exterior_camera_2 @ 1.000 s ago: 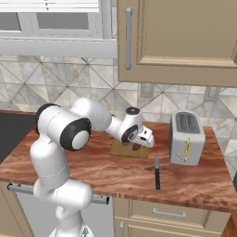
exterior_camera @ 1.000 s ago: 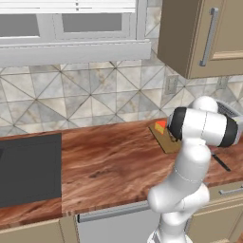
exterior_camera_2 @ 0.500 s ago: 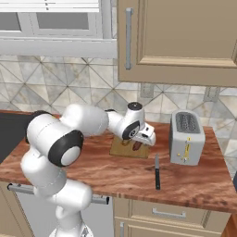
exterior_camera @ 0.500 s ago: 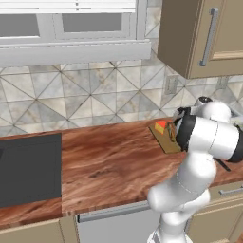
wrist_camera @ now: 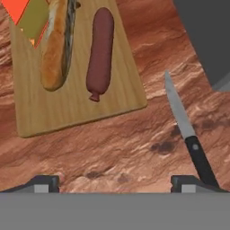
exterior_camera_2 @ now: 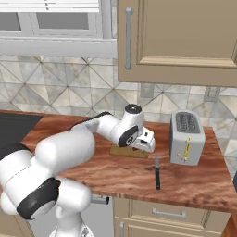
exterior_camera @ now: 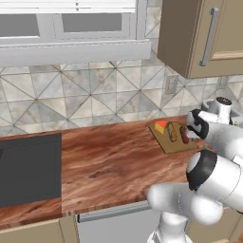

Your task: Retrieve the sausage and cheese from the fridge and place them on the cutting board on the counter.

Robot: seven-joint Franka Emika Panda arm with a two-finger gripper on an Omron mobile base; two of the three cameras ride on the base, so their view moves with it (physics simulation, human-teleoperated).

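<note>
The tan cutting board (wrist_camera: 76, 108) lies on the reddish-brown counter (exterior_camera: 109, 166). On it rest the dark red sausage (wrist_camera: 99, 51), a yellow-orange cheese wedge (wrist_camera: 31, 18) with a red rind, and a bread roll (wrist_camera: 56, 45) between them. From the left base view I see the cheese (exterior_camera: 161, 127) and sausage (exterior_camera: 183, 135) on either side of the bread roll on the board (exterior_camera: 173, 144). My gripper (wrist_camera: 114, 182) hovers just off the board's near edge, open, with nothing between its fingers. It also appears by the board (exterior_camera_2: 127, 151) as the gripper (exterior_camera_2: 146, 141). The fridge is out of view.
A black-handled knife (wrist_camera: 186, 130) lies on the counter right of the board, close to my right fingertip (wrist_camera: 184, 182). A grey toaster (exterior_camera_2: 186, 138) stands further right. A black cooktop (exterior_camera: 28, 171) sits at the far left. Wall cabinets hang above.
The jaws have spread wide, leaving the sausage lying free on the board. The hand has drawn back from it and the arm's elbow has swung outward.
</note>
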